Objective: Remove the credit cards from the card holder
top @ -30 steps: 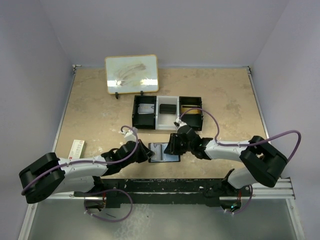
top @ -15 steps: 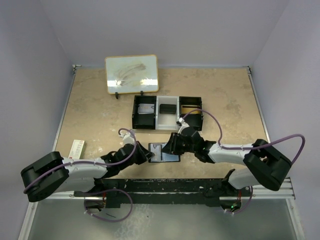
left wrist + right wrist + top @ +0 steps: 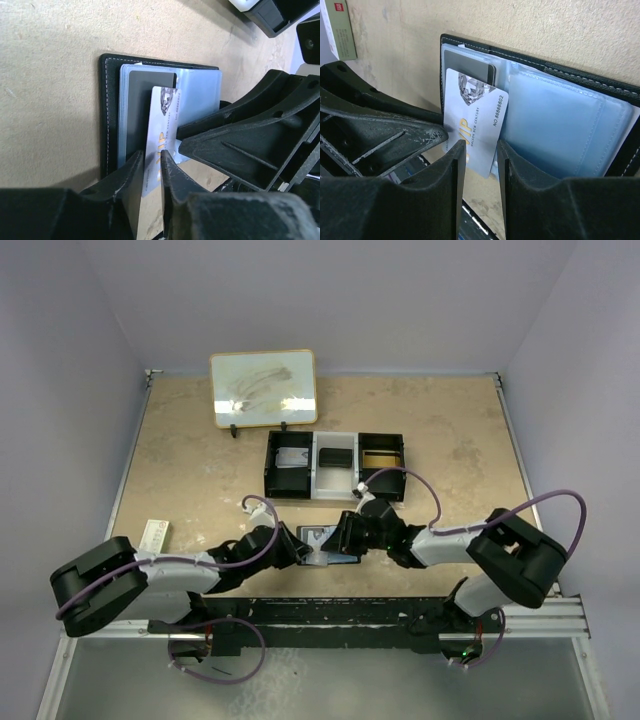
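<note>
The card holder (image 3: 345, 556) lies open and flat near the table's front edge. In the left wrist view it (image 3: 107, 100) shows a blue-grey panel with a dark grey card (image 3: 150, 82) in a pocket. A white VIP card (image 3: 162, 115) sticks partway out of it. My left gripper (image 3: 152, 152) hovers over that card, jaws a narrow crack apart, the card seen through the gap. My right gripper (image 3: 481, 147) faces it from the other side, jaws open over the white card's (image 3: 475, 120) corner and the holder's (image 3: 560, 125) blue panel. Both grippers meet over the holder in the top view.
A black-and-white three-compartment tray (image 3: 335, 466) stands just behind the holder. A small whiteboard (image 3: 263, 387) leans at the back left. A small white and red box (image 3: 153, 535) lies at the left edge. The black mounting rail (image 3: 380, 612) runs along the front.
My left jaws have parted from shut to a narrow crack. My right gripper has barely moved, and its jaws have widened slightly. The white card now pokes out.
</note>
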